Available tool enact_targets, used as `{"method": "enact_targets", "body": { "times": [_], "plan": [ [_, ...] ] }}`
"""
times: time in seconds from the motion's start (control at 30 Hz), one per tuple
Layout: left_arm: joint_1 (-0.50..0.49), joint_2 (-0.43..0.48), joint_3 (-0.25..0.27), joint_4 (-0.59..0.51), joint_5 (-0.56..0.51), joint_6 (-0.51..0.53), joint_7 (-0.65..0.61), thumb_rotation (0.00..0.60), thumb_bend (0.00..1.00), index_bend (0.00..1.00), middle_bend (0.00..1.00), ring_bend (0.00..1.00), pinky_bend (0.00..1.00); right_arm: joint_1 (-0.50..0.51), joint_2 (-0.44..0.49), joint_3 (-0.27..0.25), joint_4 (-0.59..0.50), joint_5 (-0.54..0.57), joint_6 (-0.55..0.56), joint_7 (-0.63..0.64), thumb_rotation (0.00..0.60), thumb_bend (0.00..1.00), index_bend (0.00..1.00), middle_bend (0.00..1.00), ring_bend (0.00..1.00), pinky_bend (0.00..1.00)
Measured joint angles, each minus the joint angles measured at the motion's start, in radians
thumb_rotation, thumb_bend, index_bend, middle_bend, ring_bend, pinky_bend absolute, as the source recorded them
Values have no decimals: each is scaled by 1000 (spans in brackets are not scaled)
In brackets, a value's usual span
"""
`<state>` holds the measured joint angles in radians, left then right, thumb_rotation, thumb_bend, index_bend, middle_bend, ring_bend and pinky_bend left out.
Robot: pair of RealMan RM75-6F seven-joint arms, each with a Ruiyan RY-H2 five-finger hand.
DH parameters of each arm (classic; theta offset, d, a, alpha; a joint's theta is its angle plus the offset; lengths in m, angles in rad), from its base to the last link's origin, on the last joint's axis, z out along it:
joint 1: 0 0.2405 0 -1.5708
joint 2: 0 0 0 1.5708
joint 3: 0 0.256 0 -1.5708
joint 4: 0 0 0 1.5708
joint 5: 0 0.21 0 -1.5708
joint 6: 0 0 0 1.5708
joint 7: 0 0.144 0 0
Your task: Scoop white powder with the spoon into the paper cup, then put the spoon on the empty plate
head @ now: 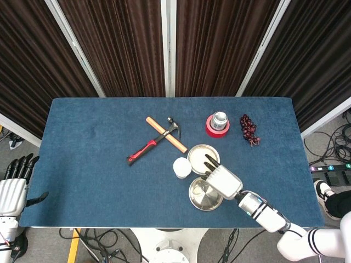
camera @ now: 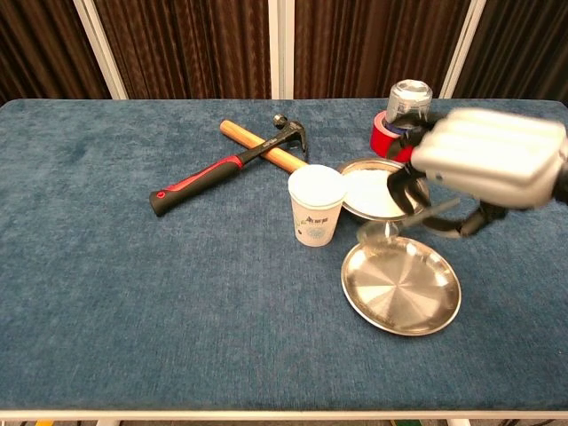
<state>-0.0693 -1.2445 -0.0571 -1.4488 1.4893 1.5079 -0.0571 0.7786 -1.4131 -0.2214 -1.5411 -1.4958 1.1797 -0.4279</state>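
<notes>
The white paper cup (camera: 317,204) (head: 182,167) stands upright left of the steel bowl of white powder (camera: 368,191) (head: 201,156). In front of them lies the empty steel plate (camera: 401,288) (head: 202,200). My right hand (camera: 488,160) (head: 222,179) hovers over the plate's far right rim and grips the metal spoon (camera: 377,234). The blurred spoon head hangs just above the plate's far edge. In the head view the hand hides the spoon. My left hand (head: 13,189) stays off the table's left front corner, fingers apart, holding nothing.
A red-and-black hammer (camera: 226,164) lies across a wooden stick (camera: 257,145) behind the cup on the left. A red tape roll (camera: 390,140) with a metal can (camera: 408,96) on it stands behind the bowl. Dark grapes (head: 248,130) lie at the far right.
</notes>
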Motion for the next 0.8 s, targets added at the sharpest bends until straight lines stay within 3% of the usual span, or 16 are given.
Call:
{"method": "enact_targets", "body": {
  "times": [0.17, 0.37, 0.63, 0.8],
  "plan": [
    [-1, 6, 0, -13, 0, 1, 9, 600, 94, 126, 143, 51, 31, -83, -115, -9, 155, -66, 31, 49, 600, 327, 529, 504, 126, 0],
    [4, 7, 2, -18, -4, 4, 10, 600, 94, 126, 143, 51, 31, -139, -186, 19, 237, -98, 33, 75, 600, 293, 388, 424, 65, 0],
    [5, 5, 4, -14, 0, 7, 3, 600, 94, 126, 144, 51, 31, -171, -146, 49, 199, -100, 46, 57, 600, 294, 268, 332, 40, 0],
    [4, 2, 7, -6, 4, 7, 2, 600, 94, 126, 144, 51, 31, -232, -62, 91, 133, -62, 143, 59, 600, 299, 158, 232, 35, 0]
  ]
}}
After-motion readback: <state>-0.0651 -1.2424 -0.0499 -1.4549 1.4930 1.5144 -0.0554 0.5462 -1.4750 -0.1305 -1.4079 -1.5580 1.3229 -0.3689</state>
